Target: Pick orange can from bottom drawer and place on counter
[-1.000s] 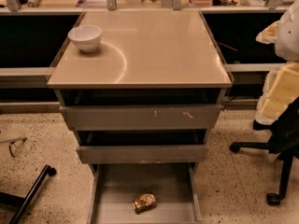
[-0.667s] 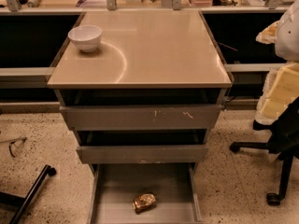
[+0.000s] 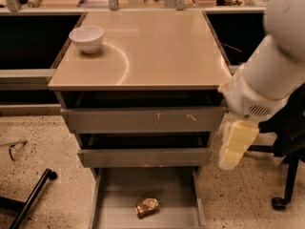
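The orange can [image 3: 147, 206], small, shiny and dented, lies on its side on the grey floor of the open bottom drawer [image 3: 119, 194], near the drawer's front middle. The beige counter [image 3: 157, 46] tops the grey cabinet and carries a faint curved mark. My gripper [image 3: 232, 151], pale yellow on a white arm [image 3: 271, 70], hangs at the cabinet's right side, level with the middle drawer. It is well above and to the right of the can and holds nothing I can see.
A white bowl [image 3: 86, 38] stands on the counter's back left. The two upper drawers [image 3: 143, 120] are slightly pulled out. A black chair base [image 3: 286, 185] is at the right. A black bar [image 3: 28, 199] and glasses [image 3: 14, 147] lie on the floor at the left.
My arm and gripper have moved left and toward the cabinet's right side. The can, the bowl and the drawers have not moved.
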`<state>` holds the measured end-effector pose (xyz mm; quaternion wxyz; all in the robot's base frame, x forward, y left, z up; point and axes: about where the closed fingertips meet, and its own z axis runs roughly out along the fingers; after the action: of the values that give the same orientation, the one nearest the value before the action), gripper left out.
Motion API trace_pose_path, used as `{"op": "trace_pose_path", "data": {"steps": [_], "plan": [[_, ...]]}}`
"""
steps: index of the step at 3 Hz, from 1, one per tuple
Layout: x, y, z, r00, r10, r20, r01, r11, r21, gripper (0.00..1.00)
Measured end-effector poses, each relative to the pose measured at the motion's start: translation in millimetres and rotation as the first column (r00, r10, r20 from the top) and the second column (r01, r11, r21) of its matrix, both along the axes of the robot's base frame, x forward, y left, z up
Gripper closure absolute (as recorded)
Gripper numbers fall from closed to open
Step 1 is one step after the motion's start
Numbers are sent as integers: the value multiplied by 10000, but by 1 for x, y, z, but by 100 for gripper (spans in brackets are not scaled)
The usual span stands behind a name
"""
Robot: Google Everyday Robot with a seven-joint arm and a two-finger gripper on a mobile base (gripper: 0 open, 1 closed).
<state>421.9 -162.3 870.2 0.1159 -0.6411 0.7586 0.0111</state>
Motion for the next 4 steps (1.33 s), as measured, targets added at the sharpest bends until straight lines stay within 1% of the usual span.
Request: {"op": "trace_pose_path", "data": {"steps": [1, 2, 3, 4], "plan": [[-8, 22, -95, 9971, 47, -766, -4, 9985, 556, 0], [-17, 24, -127, 9955, 69, -947, -17, 9985, 549, 0], [-17, 24, -128, 9955, 69, -947, -17, 9985, 549, 0], [-14, 33, -161, 9945, 316, -995, -244, 9970, 733, 0]]}}
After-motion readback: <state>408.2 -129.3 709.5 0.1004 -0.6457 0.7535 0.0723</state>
